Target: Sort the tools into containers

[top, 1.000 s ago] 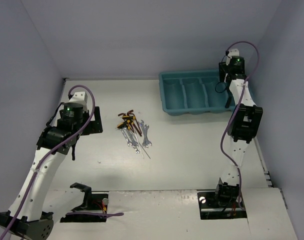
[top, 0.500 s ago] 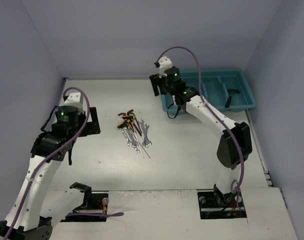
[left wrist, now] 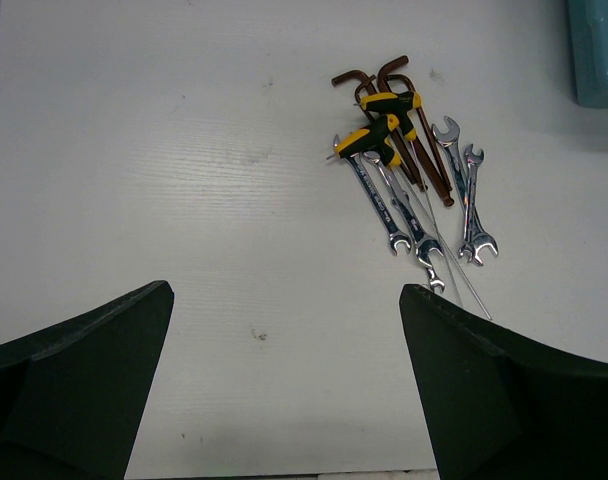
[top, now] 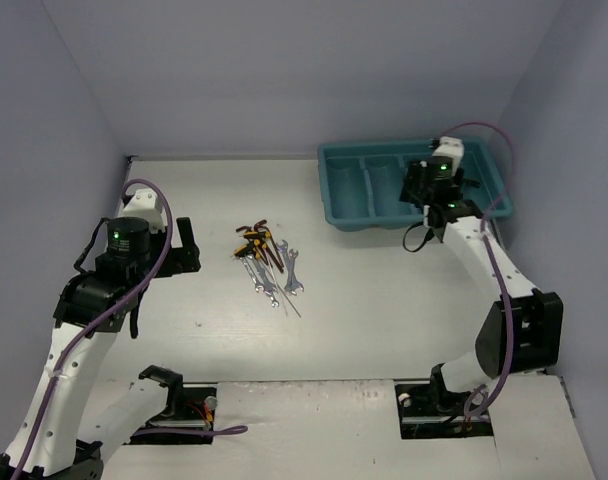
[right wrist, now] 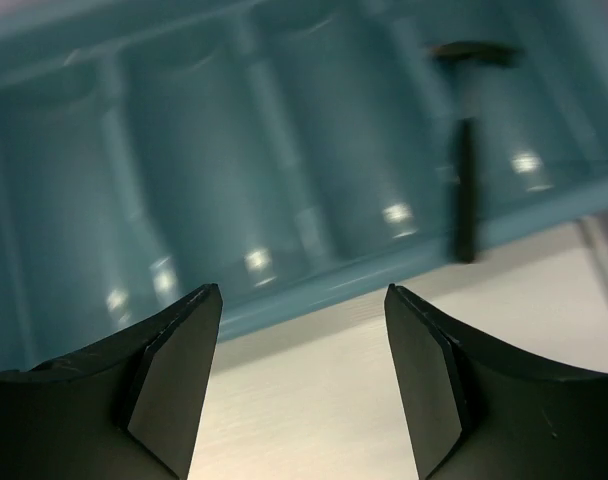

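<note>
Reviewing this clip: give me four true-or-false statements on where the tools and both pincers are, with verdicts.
1. A black hammer lies in the teal tray. True.
2. The left pincer grips a wrench. False: it is open and empty above the table.
3. The wrenches and hex keys lie bunched together on the table. True.
4. The right pincer holds a hex key. False: it is open and empty over the tray.
</note>
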Robot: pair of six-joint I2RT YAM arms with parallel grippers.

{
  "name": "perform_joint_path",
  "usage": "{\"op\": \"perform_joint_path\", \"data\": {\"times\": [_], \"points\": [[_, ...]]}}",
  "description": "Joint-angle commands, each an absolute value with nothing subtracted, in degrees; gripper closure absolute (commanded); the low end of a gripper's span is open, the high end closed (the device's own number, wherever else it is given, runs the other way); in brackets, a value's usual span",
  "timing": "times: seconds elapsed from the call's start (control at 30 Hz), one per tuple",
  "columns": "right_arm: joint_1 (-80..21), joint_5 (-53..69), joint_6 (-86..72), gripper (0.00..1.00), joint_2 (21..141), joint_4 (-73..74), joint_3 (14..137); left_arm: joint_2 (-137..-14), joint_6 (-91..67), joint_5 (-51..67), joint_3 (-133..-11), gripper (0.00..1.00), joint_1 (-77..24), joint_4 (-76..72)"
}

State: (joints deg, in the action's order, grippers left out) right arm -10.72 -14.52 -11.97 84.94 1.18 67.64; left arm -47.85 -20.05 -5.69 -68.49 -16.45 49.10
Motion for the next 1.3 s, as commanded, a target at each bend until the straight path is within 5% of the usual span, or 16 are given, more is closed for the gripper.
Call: {"op": "perform_joint_path", "data": {"times": [0.0,0.67,1.27], "points": [[-2.57,-13.20,-11.42,0.37,82.22,0.19,68.16,-47.60,-20.78,-4.51,-68.55,0.05,-16.61,46.76],[6.27,-13.47,-10.37,0.37,98.63,3.08,76.00,-47.99,-20.59,-2.87,-66.88,0.05,-16.61,47.02],[17.62,-8.92,-10.06,0.75,95.77,3.06,72.06,-49.13,-20.02,-3.41,-67.59,0.05,-16.61,46.93]]}}
